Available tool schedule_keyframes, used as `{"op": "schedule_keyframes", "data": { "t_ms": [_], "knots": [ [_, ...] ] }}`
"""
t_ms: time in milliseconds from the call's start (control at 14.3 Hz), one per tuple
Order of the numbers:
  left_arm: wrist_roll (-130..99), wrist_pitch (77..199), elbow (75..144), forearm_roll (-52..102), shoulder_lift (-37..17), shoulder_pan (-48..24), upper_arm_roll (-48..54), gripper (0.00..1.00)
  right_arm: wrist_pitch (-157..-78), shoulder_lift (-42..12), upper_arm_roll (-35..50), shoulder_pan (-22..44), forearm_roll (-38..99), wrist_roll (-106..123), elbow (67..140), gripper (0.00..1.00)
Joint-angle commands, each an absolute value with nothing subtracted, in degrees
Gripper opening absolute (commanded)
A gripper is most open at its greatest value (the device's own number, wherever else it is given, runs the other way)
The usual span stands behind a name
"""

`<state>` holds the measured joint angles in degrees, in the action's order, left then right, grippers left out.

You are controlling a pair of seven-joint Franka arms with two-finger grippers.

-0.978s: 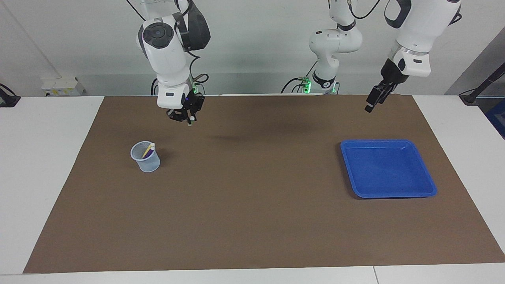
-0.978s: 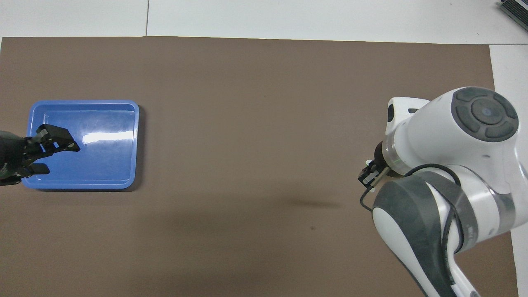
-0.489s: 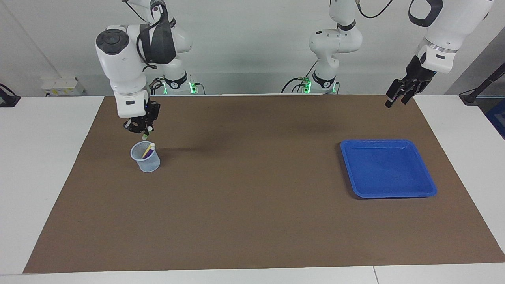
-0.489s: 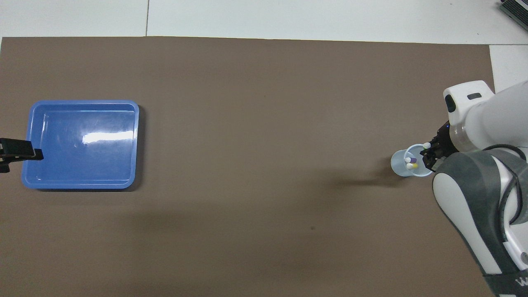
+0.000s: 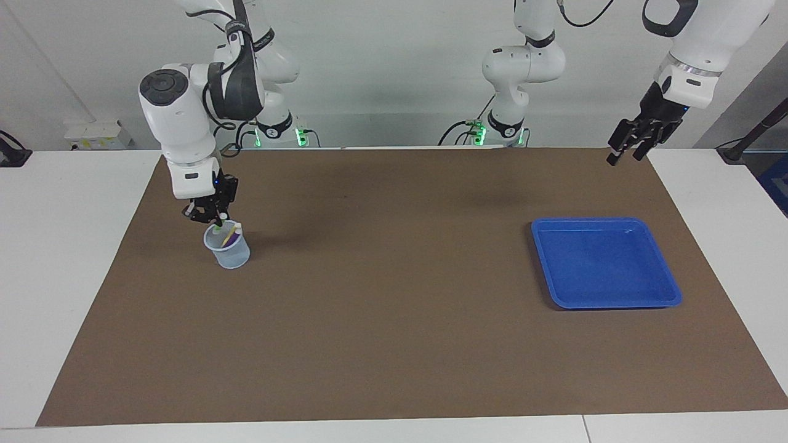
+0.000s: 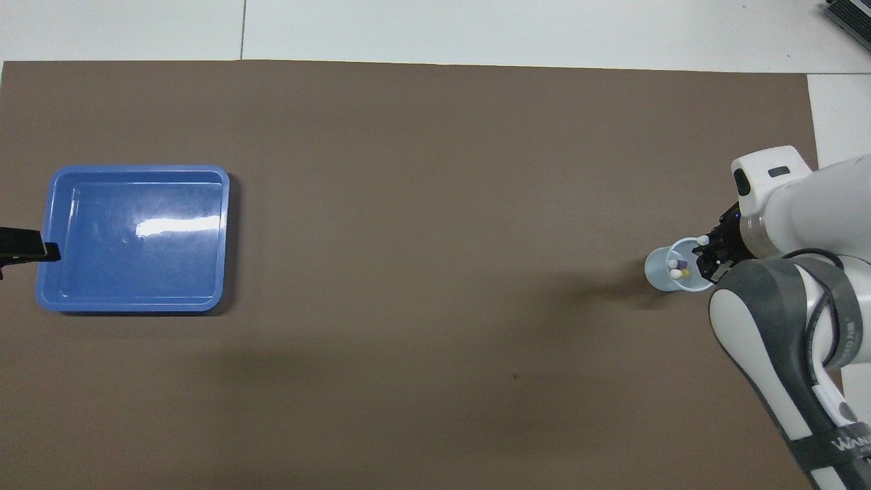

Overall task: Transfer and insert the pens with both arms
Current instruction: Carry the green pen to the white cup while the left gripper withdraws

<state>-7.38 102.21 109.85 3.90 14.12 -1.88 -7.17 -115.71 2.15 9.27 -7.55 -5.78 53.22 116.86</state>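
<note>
Right gripper (image 5: 212,219) clamping the light green pen (image 5: 217,225) over the cup (image 5: 228,249).
Yellow pen (image 5: 230,234) and purple pen (image 5: 233,240) are standing inside; blue tray (image 5: 606,263) is sitting bare; left gripper (image 5: 627,149) is hanging open.

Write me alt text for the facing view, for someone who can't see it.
The right claw, shut on a light green pen, lowers it into a pale blue cup already holding a yellow pen and a purple pen. The left claw waits, open, above the mat's edge near a blue tray.
</note>
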Motion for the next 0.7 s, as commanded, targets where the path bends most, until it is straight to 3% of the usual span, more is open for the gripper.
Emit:
{"op": "schedule_keyframes", "data": {
  "t_ms": [0, 70, 140, 210, 629],
  "knots": [
    [-6.7, 101.3, 108.4, 1.8, 13.4, -2.3, -6.9, 0.78, -118.9, 3.4, 10.2, -10.2, -4.8, 52.4, 120.6, 0.00],
    [-6.7, 101.3, 108.4, 1.6, 13.4, -2.5, -6.9, 0.78, -119.7, 3.4, 10.2, -10.4, -3.5, 52.7, 120.8, 0.05],
    [-6.7, 101.2, 108.4, 1.1, 13.2, -2.6, -6.6, 0.78, -119.4, 3.4, 10.2, -10.4, -2.5, 52.6, 120.7, 0.63],
    [-6.6, 101.2, 107.8, 0.4, 12.5, -3.5, -6.6, 0.78, -118.3, 3.4, 10.1, -10.5, -1.0, 52.6, 120.2, 1.00],
    [-6.6, 99.5, 102.4, 0.2, 8.5, -4.1, -4.8, 0.78, -101.5, 5.4, 10.6, -9.6, 3.1, 41.5, 109.7, 1.00]
  ]
}}
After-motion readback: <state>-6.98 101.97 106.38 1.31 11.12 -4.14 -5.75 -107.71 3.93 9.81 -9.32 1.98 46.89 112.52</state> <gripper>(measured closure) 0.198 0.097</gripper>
